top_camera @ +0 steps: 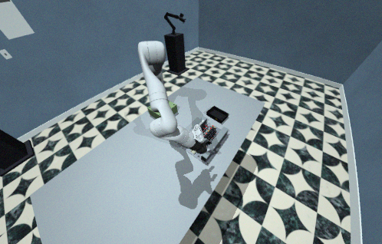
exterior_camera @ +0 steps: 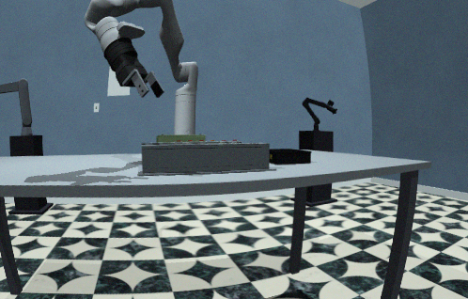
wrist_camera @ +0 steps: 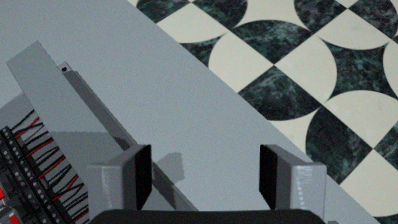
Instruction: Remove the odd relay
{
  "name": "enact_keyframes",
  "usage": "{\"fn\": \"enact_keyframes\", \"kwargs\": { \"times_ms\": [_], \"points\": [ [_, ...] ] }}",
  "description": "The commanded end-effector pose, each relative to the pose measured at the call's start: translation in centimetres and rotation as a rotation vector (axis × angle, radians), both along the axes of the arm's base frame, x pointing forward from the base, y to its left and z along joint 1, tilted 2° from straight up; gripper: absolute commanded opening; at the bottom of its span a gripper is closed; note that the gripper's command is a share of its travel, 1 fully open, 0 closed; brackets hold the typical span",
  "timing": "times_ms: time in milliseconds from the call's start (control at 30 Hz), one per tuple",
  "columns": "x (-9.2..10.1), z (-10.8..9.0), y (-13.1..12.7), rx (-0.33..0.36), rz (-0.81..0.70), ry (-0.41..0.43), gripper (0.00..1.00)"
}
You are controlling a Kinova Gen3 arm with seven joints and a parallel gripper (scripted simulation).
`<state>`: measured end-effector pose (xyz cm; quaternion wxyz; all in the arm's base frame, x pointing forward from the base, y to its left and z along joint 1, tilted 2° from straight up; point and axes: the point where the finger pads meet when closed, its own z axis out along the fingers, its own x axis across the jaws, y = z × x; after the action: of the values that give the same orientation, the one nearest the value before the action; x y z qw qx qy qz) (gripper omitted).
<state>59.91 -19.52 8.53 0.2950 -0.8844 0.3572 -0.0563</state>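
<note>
Room: blue walls, checkered dark green and cream floor (exterior_camera: pixel 232 244); grey table (exterior_camera: pixel 354 165) on dark legs.
Gripper: gripper (exterior_camera: pixel 149 86) wide open, nothing between the fingers; raised well above the table, tilted downward, over the panel's end farthest from the tray.
Arm: white arm (top_camera: pixel 158 96) rises from a green base (top_camera: pixel 172 106) on the table and bends down toward the panel.
Relay panel: grey relay panel (exterior_camera: pixel 204 159) lies flat on the table near its edge; red and black wires (wrist_camera: pixel 45 160) visible in the wrist view; button colours too small to tell apart.
Tray: black parts tray (top_camera: pixel 217 113) sits on the table just beside the panel.
Background: two dark arms on black pedestals (exterior_camera: pixel 316 139) stand on the floor.
</note>
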Motion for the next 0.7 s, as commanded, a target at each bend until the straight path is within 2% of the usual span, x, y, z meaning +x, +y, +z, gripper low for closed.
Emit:
{"fn": "enact_keyframes", "kwargs": {
  "times_ms": [0,533,667],
  "points": [
    [-0.3,-0.3,0.9,-0.024,0.023,0.011,0.98],
    [-3.8,-2.8,7.2,-0.213,0.245,0.097,0.98],
    [-4.4,-3.0,7.9,-0.239,0.277,0.105,0.98]
  ]
}}
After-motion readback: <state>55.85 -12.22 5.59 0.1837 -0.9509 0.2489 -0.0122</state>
